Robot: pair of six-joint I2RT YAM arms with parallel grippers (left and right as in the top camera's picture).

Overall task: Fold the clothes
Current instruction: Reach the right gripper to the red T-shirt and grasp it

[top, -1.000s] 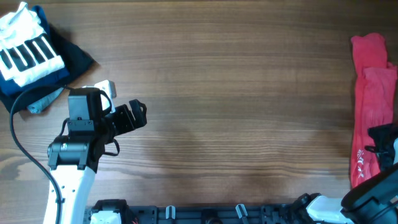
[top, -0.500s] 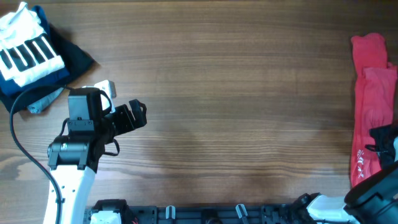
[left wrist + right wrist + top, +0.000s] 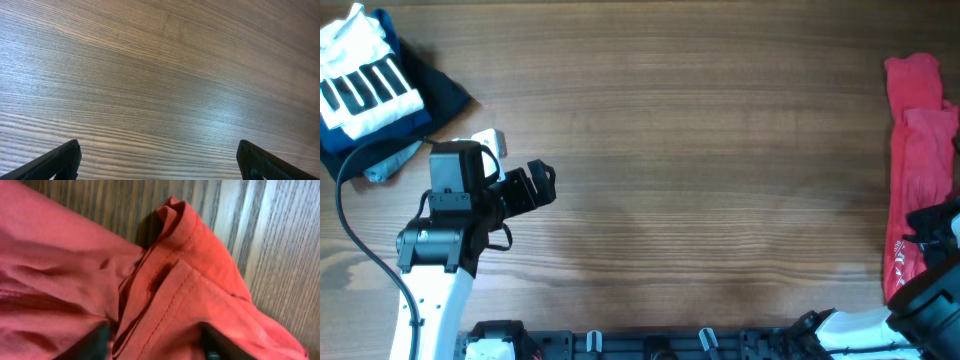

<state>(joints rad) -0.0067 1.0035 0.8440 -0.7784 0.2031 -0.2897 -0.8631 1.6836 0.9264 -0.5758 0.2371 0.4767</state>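
Wood-grain table [image 3: 720,150] carries, at its far left corner, a white black-striped garment [image 3: 360,85] on navy folded clothes [image 3: 440,100]. Nearer, the left gripper [image 3: 542,180] hangs released, jaws wide over bare wood. Along the right edge lies the bunched red T-shirt [image 3: 915,150]. The right gripper [image 3: 928,222] presses its near part, jaws apart astride a hemmed fold.

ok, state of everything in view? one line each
red T-shirt: unfolded, bunched in a long strip at the table's right edge
right gripper: open, down on the T-shirt, a fold of cloth between the fingers
left gripper: open, empty, over bare wood
white black-striped garment: folded, lying on the navy clothes
navy clothes: folded, far left corner
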